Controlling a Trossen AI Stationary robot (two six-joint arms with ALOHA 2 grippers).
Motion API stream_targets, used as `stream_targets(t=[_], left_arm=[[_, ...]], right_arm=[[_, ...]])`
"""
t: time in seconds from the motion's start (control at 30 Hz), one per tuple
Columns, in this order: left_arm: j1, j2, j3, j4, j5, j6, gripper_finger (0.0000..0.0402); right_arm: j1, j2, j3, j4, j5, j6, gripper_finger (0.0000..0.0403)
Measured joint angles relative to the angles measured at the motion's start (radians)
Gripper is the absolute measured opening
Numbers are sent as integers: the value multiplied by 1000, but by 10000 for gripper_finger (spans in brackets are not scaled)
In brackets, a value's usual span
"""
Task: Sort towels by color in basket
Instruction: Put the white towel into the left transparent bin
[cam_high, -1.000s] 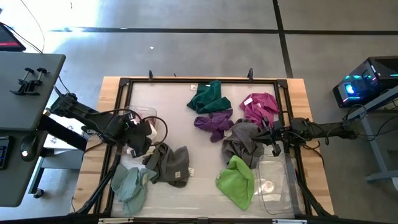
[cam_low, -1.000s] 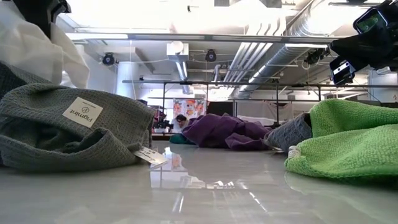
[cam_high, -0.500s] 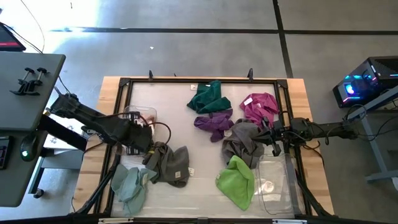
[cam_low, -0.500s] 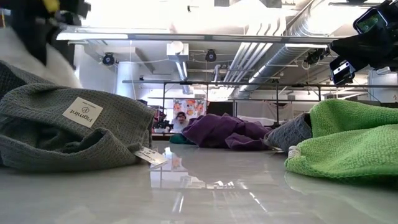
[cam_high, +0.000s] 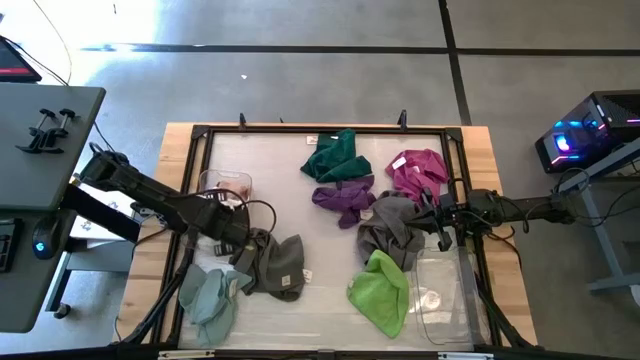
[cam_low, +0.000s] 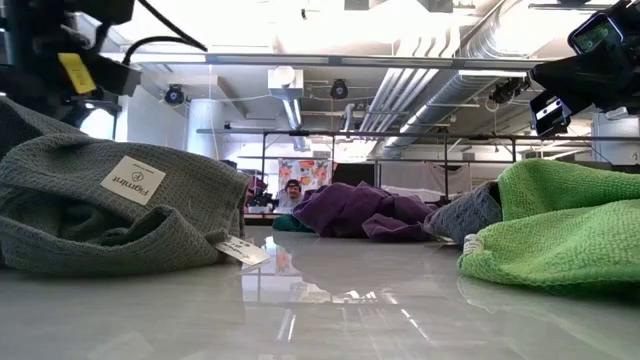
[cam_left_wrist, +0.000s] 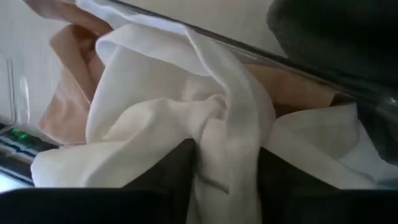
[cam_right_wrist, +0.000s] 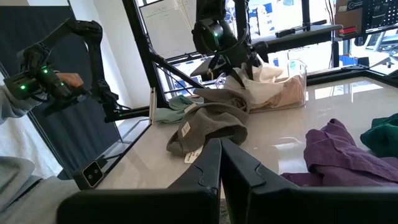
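Note:
My left gripper (cam_high: 231, 226) is at the near end of a clear basket (cam_high: 212, 180) on the table's left and is opening to let go of a white towel (cam_left_wrist: 186, 106). That towel lies bunched on a pale pink towel (cam_left_wrist: 62, 106) inside the basket. My right gripper (cam_high: 433, 226) is shut and hovers over the right grey towel (cam_high: 390, 228), touching nothing. Dark green (cam_high: 335, 156), magenta (cam_high: 418, 170), purple (cam_high: 345, 198), lime green (cam_high: 382, 290), pale teal (cam_high: 208, 300) and a second grey towel (cam_high: 275, 262) lie loose on the table. My left gripper is parting its two fingers around a bunched fold of the white towel (cam_left_wrist: 227, 158), coming from above and pointing down into the basket (cam_right_wrist: 292, 84). The cloth rises in a peak to the fingers, and the remainder lies slack on the pink towel (cam_right_wrist: 283, 93).
A second clear basket (cam_high: 440, 295) stands at the right near corner, beside the lime green towel. A black frame (cam_high: 320, 130) rims the table. Bare tabletop shows in the middle (cam_high: 320, 250). A person's hand (cam_right_wrist: 68, 81) shows beyond the table's left side.
My left gripper has moved down and a little toward the table's right, carrying the white towel. In the low view the towel first hung at the left, then sank and left that picture, with only the gripper body showing there now. The right arm stays still.

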Motion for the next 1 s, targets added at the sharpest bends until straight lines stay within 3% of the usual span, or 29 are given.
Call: stream_targets(t=[0.17,0.33,0.43,0.53,0.7,0.9,1.0], left_arm=[[41,0,79,-51,1,34,180],[50,0,253,-111,2,83,196],[50,0,370,-223,6,-19,190],[50,-4,427,-331,32,-233,176],[73,-32,350,-276,106,-323,141],[158,-31,123,-288,114,-383,82],[212,-31,17,-218,108,-402,53]], right_arm=[[0,0,0,0,0,0,1],[0,0,0,0,0,0,1],[0,0,0,0,0,0,1],[0,0,0,0,0,0,1],[0,0,0,0,0,0,1],[0,0,0,0,0,0,1],[0,0,0,0,0,0,1]])
